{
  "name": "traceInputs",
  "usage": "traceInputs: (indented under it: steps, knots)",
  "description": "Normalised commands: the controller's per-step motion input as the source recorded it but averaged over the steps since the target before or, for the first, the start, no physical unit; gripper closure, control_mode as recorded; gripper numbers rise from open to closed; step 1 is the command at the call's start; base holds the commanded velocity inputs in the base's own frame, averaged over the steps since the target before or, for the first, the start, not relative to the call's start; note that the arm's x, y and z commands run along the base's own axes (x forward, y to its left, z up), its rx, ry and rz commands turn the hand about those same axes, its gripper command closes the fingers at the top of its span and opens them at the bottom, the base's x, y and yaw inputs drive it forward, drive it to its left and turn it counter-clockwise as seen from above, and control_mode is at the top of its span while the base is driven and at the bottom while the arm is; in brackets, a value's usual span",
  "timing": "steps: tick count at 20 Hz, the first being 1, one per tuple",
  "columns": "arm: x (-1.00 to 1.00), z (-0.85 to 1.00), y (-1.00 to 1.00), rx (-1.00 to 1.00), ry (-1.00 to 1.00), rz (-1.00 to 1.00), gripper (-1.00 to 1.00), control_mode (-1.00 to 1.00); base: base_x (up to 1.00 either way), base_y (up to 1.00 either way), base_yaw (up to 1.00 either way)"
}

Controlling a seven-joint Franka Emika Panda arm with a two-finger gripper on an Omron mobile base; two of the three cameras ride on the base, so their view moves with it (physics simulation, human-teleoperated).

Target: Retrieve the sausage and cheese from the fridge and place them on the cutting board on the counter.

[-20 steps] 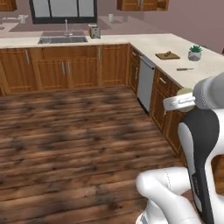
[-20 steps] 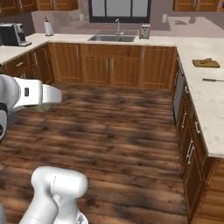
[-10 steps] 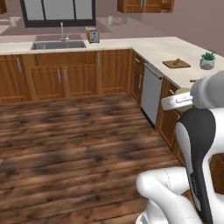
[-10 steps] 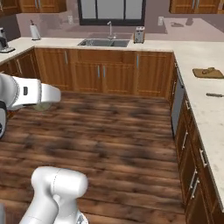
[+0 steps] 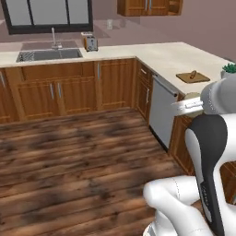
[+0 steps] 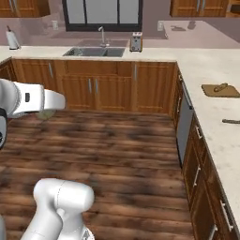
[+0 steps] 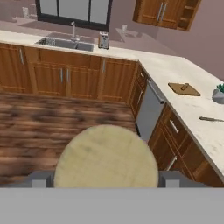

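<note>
A: Far left, what's there?
B: Sink [image 5: 48,55] set in the counter [image 5: 170,57] under a dark window [image 6: 102,12], tap behind it, toaster [image 5: 91,43] just right of it. Paper towel roll [image 6: 11,39] at the far left end, seen from the right base

A: Middle?
B: Wood floor [image 5: 78,156], brown cabinets under the counter. Grey dishwasher [image 5: 162,110] front where the counter turns toward us on the right

A: Gripper?
B: Gripper [image 7: 105,181] is clamped on the cheese [image 7: 106,157], jaws wide, one grey fingertip [image 7: 41,178] at each side of it. Cheese is a pale round disc, right up against the hand camera. A bit of it shows under the wrist in the right base view too [image 6: 45,114]

A: Board?
B: Board [image 7: 184,89] on the right run of the counter, well apart from the cheese. A small brown thing lies on it, can't tell what

A: Anything right of that?
B: Potted plant [image 7: 218,93] just right of the board, a knife [image 7: 211,119] nearer on the same counter
</note>
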Motion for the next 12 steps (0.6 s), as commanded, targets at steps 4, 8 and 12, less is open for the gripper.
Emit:
traceInputs:
  steps: [4, 8, 12]
  knots:
    - [0.0, 0.0, 0.0, 0.0, 0.0, 0.0, 1.0, 1.0, 1.0, 0.28, -0.25]
    - [0.0, 0.0, 0.0, 0.0, 0.0, 0.0, 1.0, 1.0, 0.92, 0.57, -0.47]
    - [0.0, 0.0, 0.0, 0.0, 0.0, 0.0, 1.0, 1.0, 0.55, 0.63, -0.71]
